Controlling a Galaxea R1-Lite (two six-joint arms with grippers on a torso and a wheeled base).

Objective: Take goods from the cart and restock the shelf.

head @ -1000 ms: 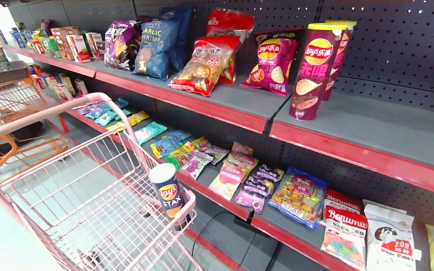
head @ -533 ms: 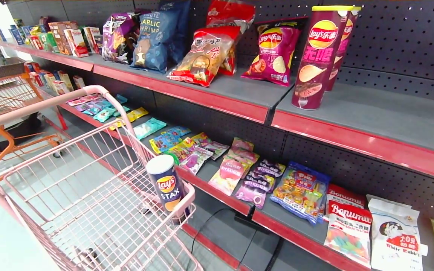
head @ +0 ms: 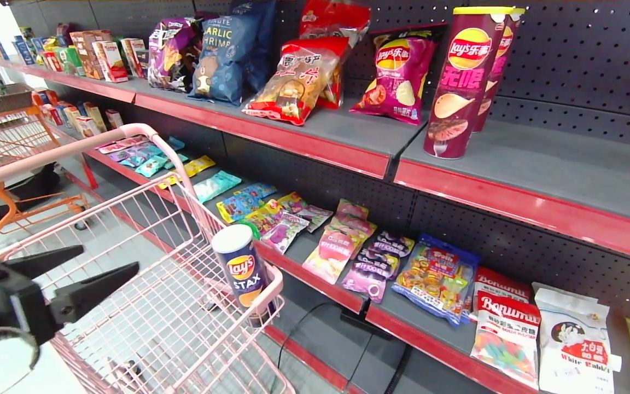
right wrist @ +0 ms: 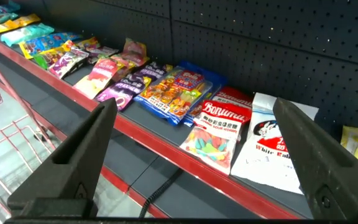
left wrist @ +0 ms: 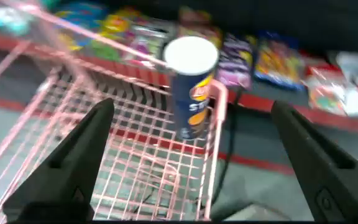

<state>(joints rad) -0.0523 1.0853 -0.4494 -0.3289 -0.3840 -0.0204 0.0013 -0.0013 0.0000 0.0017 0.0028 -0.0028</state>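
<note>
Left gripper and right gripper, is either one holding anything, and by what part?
Nothing is held. The left gripper is open above the pink wire cart, apart from the dark blue cylindrical chip can. The right gripper is open too.

A dark grey perforated metal back wall (head: 583,60) spans 12 to 3 o'clock. Pale grey tiled floor (head: 96,189) lies at 8 o'clock, with an orange wire trolley (head: 3,111) at 9.

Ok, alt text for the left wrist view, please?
The open left gripper hangs over the pink cart, aimed at an upright dark blue chip can in its far corner. Beyond, snack packets lie on the lower shelf.
</note>
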